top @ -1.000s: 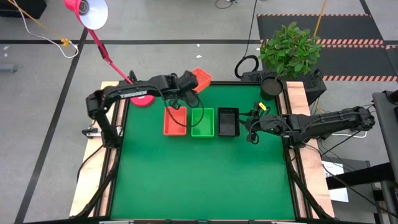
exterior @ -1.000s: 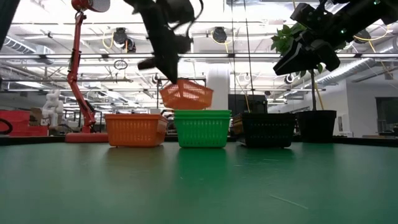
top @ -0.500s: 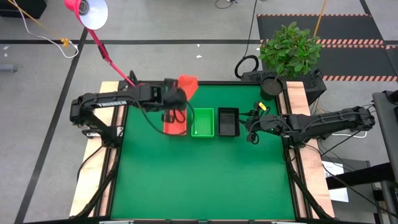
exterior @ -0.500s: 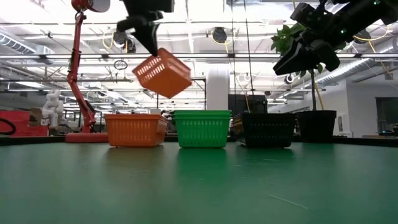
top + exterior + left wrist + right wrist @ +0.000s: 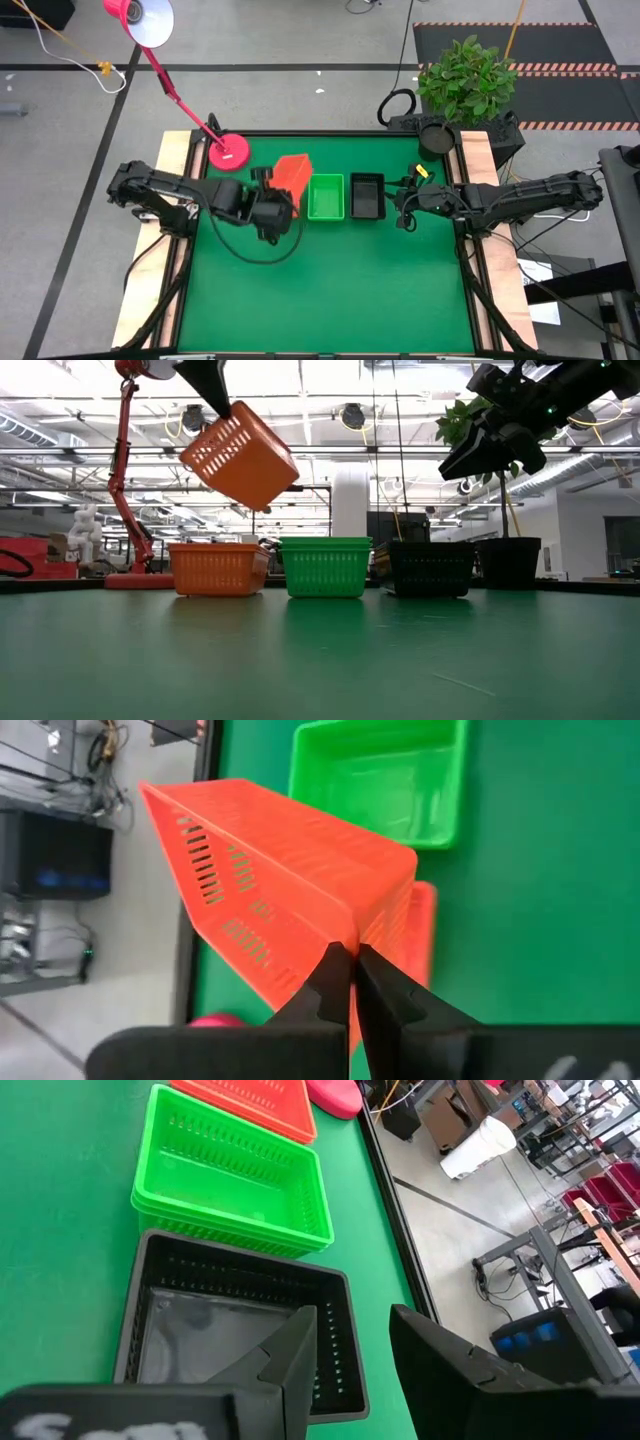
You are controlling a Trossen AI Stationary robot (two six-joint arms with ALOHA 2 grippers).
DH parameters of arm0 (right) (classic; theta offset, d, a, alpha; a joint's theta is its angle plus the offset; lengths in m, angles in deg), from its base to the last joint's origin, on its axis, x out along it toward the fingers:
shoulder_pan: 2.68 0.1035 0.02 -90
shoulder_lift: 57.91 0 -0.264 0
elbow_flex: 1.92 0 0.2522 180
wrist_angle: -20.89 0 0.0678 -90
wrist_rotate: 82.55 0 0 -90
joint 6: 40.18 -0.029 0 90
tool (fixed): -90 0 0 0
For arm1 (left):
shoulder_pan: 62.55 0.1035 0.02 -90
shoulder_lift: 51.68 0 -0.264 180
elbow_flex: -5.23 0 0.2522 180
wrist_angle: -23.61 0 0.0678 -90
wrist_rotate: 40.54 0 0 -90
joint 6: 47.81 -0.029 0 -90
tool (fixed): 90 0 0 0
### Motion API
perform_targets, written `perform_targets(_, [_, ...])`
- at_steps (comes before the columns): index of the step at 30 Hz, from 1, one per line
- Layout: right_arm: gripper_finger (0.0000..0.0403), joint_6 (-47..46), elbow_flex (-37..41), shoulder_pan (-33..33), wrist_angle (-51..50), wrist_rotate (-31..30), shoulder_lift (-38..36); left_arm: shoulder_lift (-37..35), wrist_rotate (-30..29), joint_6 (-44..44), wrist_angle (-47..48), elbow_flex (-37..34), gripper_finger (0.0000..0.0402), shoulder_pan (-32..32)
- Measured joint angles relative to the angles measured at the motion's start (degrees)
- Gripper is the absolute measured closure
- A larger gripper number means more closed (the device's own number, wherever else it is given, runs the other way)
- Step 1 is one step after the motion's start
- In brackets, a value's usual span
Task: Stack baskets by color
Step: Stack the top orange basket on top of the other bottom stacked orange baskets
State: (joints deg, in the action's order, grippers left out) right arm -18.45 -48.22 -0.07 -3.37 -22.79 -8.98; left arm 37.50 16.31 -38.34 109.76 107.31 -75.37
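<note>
Orange basket [image 5: 290, 860] rim pinched between left fingers [image 5: 385, 1005].

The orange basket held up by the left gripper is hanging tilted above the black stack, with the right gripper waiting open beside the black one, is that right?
Not quite. The orange basket pinched by the left gripper hangs tilted above the orange stack, not the black stack, as the low view shows. The rest holds: the right gripper waits open beside the black one.
</note>
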Motion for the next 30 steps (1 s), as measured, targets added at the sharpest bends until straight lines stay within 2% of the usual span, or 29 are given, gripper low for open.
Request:
perform_targets(6, [0.0277,-0.26,0.01,-0.01,0.00,0.01,0.00,0.01,0.00,11.89,5.79,2.87,0.0398,-5.37])
perform_targets(11, [0.0277,-1.35,0.01,0.00,0.00,0.13,0.00,0.78,-0.03,17.53,10.23,7.82,0.0399,-7.72])
perform_targets(14, [0.0277,-1.49,0.01,0.00,0.00,0.20,0.00,1.53,-0.82,19.41,11.73,9.91,0.0399,-7.35])
perform_targets(21, [0.0277,-1.45,0.03,0.00,0.03,0.16,-0.01,4.05,-1.49,22.52,16.12,9.06,0.0399,-2.99])
perform_targets(30, [0.0277,0.36,0.03,0.00,2.71,0.04,-0.02,12.56,0.65,19.26,17.31,8.87,0.0399,0.27])
